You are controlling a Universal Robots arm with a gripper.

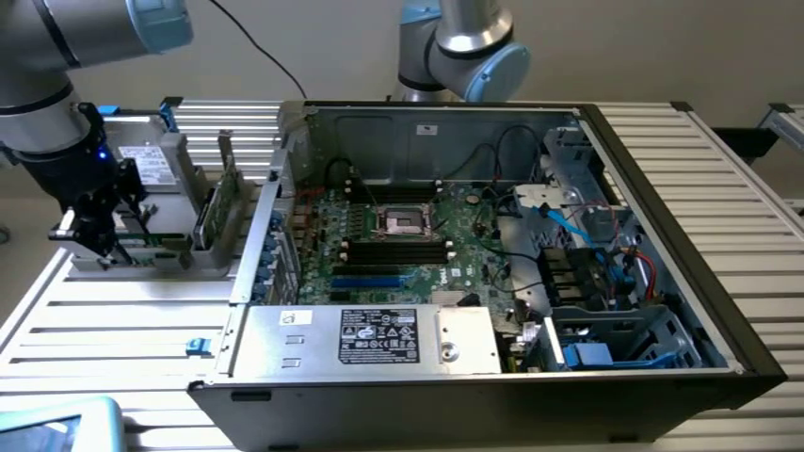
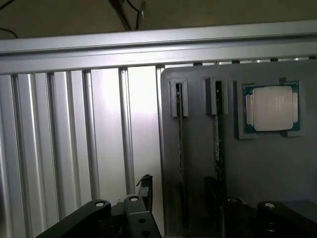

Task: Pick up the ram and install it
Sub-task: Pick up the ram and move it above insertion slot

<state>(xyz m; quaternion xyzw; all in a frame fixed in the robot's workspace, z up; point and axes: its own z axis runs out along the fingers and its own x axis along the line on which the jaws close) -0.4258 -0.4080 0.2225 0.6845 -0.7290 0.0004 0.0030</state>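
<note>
**Grey holder (image 2: 262, 168) carries the ram (image 2: 181, 163); jaws apart**

We find the ram standing on edge in a slot of the holder; from the wrist view it shows edge-on as a thin dark strip. A second stick (image 2: 216, 148) stands in the neighbouring slot, parallel and just beside it; a square silver processor chip (image 2: 272, 108) lies flat in a recess of the same holder, on the far side of the second stick.

We note the gripper (image 2: 188, 215) over the holder with its jaws wide apart; one black finger (image 2: 131, 213) sits outside the holder's edge, the other over the grey plate, and the ram's line runs between them. Whether either pad touches the stick we cannot tell; the ram sits in its slot, not lifted.

In the exterior view the arm (image 1: 56, 113) comes down at that view's left, and the holder rests on the ribbed aluminium table (image 1: 113, 320). The open computer case (image 1: 716, 292) stands just beside it toward that view's right; the green motherboard (image 1: 377, 273) lies inside, its black memory slots (image 1: 395, 250) well apart from the ram.
</note>
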